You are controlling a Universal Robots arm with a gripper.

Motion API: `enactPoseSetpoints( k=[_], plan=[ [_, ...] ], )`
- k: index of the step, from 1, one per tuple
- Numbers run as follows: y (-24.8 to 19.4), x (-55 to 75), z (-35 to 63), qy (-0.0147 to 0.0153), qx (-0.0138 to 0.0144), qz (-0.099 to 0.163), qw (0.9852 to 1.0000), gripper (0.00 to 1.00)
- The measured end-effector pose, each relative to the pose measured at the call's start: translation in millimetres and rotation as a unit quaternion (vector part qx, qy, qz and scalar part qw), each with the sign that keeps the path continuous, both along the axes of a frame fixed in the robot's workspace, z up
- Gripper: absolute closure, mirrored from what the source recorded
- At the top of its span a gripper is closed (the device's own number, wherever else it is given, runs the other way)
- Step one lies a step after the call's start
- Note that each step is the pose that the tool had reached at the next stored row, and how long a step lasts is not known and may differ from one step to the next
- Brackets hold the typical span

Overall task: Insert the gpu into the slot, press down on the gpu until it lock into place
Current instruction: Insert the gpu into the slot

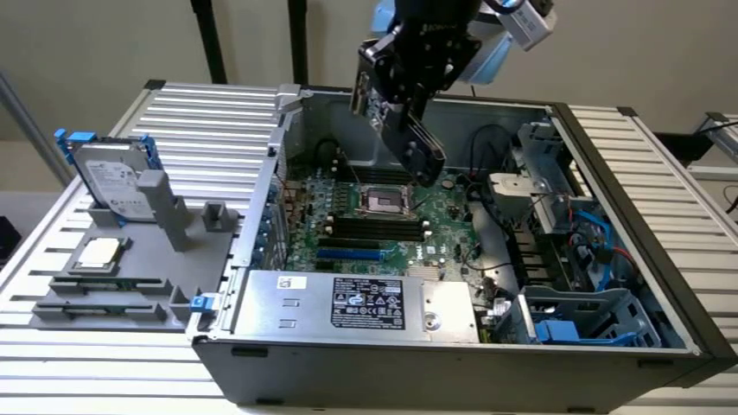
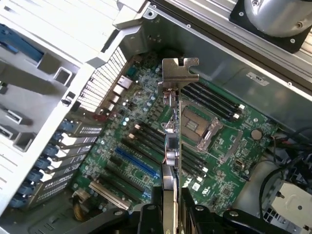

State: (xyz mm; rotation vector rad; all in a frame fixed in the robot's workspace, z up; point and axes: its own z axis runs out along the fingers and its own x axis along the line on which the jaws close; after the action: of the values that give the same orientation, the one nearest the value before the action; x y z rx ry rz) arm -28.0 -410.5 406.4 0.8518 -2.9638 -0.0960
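The gpu [image 1: 424,156] is a flat black card hanging tilted above the open computer case, with my gripper [image 1: 413,65] shut on its upper part. In the wrist view the gpu [image 2: 173,141] appears edge-on, its silver metal bracket [image 2: 179,70] at the far end, and my gripper [image 2: 170,207] clamps it between two black fingers [image 2: 146,217]. The card hovers above the green motherboard [image 1: 444,220], apart from it. The blue slot [image 1: 349,255] lies free on the board below; the wrist view also has this slot [image 2: 136,165], off to one side of the card's edge.
A silver labelled power-supply box [image 1: 358,303] fills the case's near side. Black memory slots [image 1: 375,229] and the CPU socket [image 1: 383,201] sit beneath the card. Cables and a blue-grey drive cage [image 1: 576,320] crowd the exterior view's right. A hard drive [image 1: 116,181] stands on a grey fixture outside.
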Motion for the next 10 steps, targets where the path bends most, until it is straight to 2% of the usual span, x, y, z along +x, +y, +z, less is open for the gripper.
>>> enactPoseSetpoints(
  k=[5,10],
  plan=[
    [0.0,0.1,-2.7,-0.0011,0.0000,0.045,0.9990,0.74],
    [0.0,0.0,-7.1,-0.0034,-0.0001,0.091,0.9958,0.74]
  ],
)
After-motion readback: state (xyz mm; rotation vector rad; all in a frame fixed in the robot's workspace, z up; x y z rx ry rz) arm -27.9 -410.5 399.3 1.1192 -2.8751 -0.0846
